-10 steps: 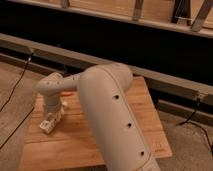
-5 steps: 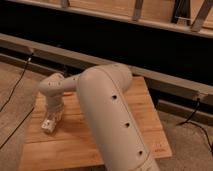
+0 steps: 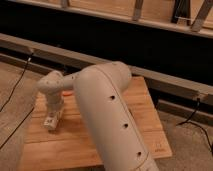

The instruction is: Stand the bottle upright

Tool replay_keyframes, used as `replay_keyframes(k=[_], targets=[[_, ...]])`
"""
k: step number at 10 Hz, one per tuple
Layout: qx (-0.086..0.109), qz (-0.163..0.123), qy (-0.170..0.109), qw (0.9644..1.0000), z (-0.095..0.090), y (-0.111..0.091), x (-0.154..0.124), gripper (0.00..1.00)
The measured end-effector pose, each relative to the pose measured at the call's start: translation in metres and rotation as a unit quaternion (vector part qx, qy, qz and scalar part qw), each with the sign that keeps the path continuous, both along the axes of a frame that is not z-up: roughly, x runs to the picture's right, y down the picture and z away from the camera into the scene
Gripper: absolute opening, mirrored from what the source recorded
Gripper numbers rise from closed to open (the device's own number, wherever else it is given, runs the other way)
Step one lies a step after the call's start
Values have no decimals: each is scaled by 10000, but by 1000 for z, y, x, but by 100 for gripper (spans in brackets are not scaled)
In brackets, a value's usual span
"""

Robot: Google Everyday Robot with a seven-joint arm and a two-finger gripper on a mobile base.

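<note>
We see the thick arm (image 3: 107,115) lying across the middle of the wooden table (image 3: 147,112), blocking its centre and front. The gripper (image 3: 51,121) sits low over the table's left part, close to the wood. We find bare tabletop to the arm's right and along the front left. A long rail (image 3: 165,82) runs behind the table, and a cable (image 3: 17,85) trails on the floor at left.

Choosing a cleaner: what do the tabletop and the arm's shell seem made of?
The tabletop looks like matte wood: warm brown, faint plank lines. The arm shell is likely moulded plastic: smooth, off-white, soft sheen. The pincer sits low at the tabletop's left.
</note>
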State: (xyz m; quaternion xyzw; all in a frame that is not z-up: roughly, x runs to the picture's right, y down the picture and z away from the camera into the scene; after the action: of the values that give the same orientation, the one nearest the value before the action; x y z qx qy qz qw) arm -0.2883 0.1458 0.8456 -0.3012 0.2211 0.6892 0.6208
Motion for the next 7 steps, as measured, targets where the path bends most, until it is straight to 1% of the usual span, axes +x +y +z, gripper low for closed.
replay_keyframes(k=[1,3,4,5,7], targets=[[201,-39,-87,9998,-2,-9,-1,0],[517,-104,-260,9983,-9,-22,2,0],[717,-185,-397,9965,-14,-29,7,0],[855,-278,-516,9946,-17,-34,12,0],[1129,-537,-824,9887,-21,-42,27,0]])
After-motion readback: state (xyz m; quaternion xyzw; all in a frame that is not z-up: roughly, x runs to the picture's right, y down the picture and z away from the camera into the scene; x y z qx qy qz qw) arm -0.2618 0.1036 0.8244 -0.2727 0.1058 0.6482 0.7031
